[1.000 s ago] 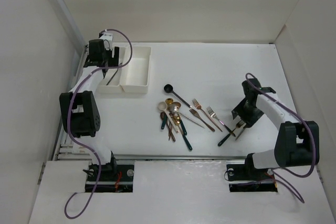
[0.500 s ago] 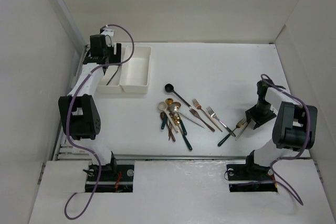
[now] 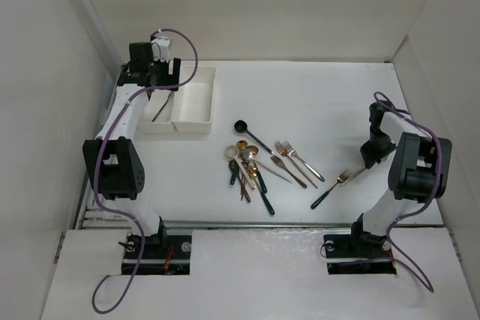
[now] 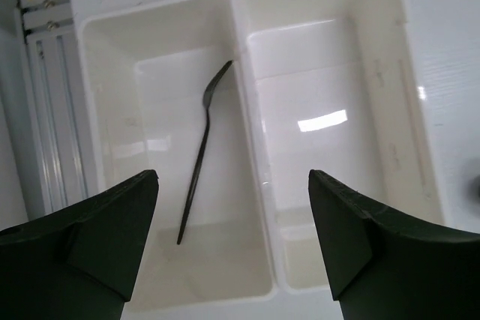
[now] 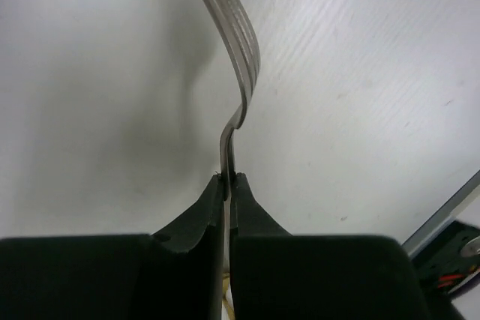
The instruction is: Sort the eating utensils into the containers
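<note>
Two white containers stand side by side at the back left: the left bin (image 3: 147, 127) (image 4: 150, 148) holds one black utensil (image 4: 201, 155), the right bin (image 3: 193, 103) (image 4: 322, 170) shows nothing inside. My left gripper (image 3: 154, 73) (image 4: 232, 177) hangs open above them. At the table's right side, my right gripper (image 3: 370, 158) (image 5: 229, 179) is shut on the neck of a silver fork (image 5: 229, 28), tines pointing away. A gold fork with a dark handle (image 3: 331, 189) lies just left of it. Several more eating utensils (image 3: 251, 170) lie piled mid-table.
A black spoon (image 3: 241, 126) and two copper forks (image 3: 294, 159) lie beside the pile. White walls close in the table on the left, back and right. A metal rail (image 4: 45, 110) runs along the left edge by the bins.
My right arm has drawn back to the right and its jaws have closed on the silver fork beside the gold one. The left gripper shifted slightly back over the bins, still open.
</note>
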`<state>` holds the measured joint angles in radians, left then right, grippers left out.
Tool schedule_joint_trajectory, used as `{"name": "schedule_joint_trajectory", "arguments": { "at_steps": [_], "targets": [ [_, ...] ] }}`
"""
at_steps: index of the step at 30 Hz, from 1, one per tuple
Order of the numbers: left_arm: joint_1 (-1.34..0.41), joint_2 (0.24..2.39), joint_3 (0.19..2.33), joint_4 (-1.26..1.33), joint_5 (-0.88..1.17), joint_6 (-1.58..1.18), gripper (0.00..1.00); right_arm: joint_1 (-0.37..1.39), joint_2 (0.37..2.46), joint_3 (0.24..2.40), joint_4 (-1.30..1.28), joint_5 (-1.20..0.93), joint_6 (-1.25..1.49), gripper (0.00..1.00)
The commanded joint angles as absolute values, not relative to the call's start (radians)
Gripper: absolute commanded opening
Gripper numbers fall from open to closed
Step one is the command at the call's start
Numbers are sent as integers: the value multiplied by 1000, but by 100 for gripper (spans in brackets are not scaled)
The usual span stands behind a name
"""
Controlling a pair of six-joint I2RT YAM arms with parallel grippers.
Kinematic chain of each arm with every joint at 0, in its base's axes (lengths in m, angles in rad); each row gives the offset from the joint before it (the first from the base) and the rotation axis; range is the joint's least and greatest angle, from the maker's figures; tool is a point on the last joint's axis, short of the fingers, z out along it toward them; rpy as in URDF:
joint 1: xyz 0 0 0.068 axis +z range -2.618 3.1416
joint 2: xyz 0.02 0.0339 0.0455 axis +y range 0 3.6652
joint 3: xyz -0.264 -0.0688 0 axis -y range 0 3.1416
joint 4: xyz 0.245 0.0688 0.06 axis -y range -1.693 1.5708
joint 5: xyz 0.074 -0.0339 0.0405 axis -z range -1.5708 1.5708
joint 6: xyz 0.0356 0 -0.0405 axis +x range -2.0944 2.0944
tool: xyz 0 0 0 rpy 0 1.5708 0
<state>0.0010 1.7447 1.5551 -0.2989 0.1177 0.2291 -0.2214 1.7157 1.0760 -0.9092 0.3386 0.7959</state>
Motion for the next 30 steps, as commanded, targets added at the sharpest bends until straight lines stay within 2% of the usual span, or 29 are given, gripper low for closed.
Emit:
{"name": "schedule_joint_trajectory", "arguments": {
  "at_steps": [1,7,12,16,20,22,26,30],
  "targets": [
    [-41,1701,1637,-385,250,288,78,-203,1674,1228,-910,563,760,0],
    [-101,1710,1690,-478,411,308,78,44,1629,1598,-933,719,602,0],
    [-133,1710,1713,-512,652,318,78,335,1716,1943,-927,799,554,0],
    [-166,1701,1713,-522,891,298,81,511,1822,2106,-781,620,531,0],
    [-166,1692,1689,-433,1084,163,85,609,1888,2135,-609,344,531,0],
    [-166,1683,1668,-359,1141,71,85,647,1888,2135,-540,217,546,0],
    [-175,1674,1626,-266,1212,-24,86,689,1898,2106,-425,117,546,0],
    [-193,1674,1589,-233,1200,-52,89,698,1898,2092,-358,0,546,0]
  ]
}}
